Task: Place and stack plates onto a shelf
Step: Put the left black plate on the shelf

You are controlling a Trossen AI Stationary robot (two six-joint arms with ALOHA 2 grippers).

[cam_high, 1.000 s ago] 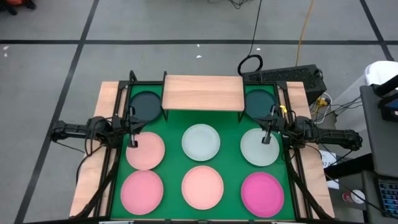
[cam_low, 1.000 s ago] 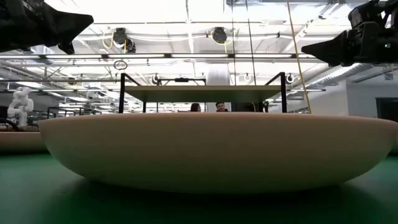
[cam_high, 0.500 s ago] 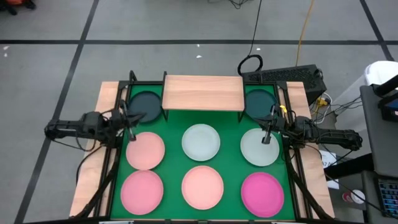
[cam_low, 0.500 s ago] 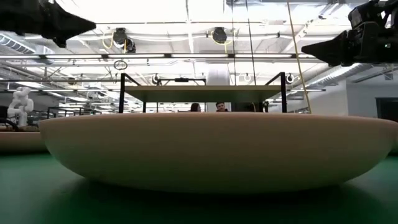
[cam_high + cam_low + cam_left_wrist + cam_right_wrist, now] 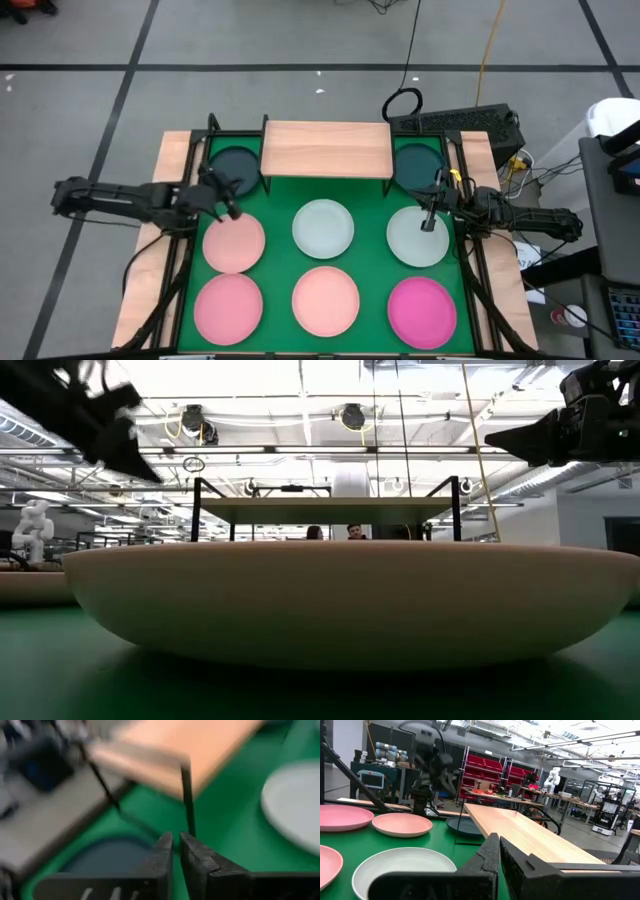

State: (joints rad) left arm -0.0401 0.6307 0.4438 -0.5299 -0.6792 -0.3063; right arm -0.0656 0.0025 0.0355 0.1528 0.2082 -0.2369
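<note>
Nothing on the shelf (image 5: 326, 148) yet; all eight plates sit flat on the green table (image 5: 370, 215).

Left to right: left gripper (image 5: 231, 207) hangs over the gap btwn the left teal plate (image 5: 232, 170) and the peach plate (image 5: 234, 242), fingers together, holding nothing. Its wrist view shows the teal plate just below the fingertips and a shelf leg just beyond. Judgement: it's going for that teal plate. To do it well: spread the fingers first, come down at the rim on the side away from the shelf leg, pinch the lip w/ one finger under and one over, lift clear of the board edge, then set down flat toward one half of the board so a second stack fits beside.

Right gripper (image 5: 429, 220) waits over the right mint plate (image 5: 417, 236), fingers together, empty.

Materials: plates look like matte, smooth plastic or melamine, round, shallow, w/ a low upturned rim. Thin lip, so a slip is likely if pinched shallow. Shelf is pale wood grain, rectangular, on thin black metal legs. Table top is flat green w/ wood side strips.
</note>
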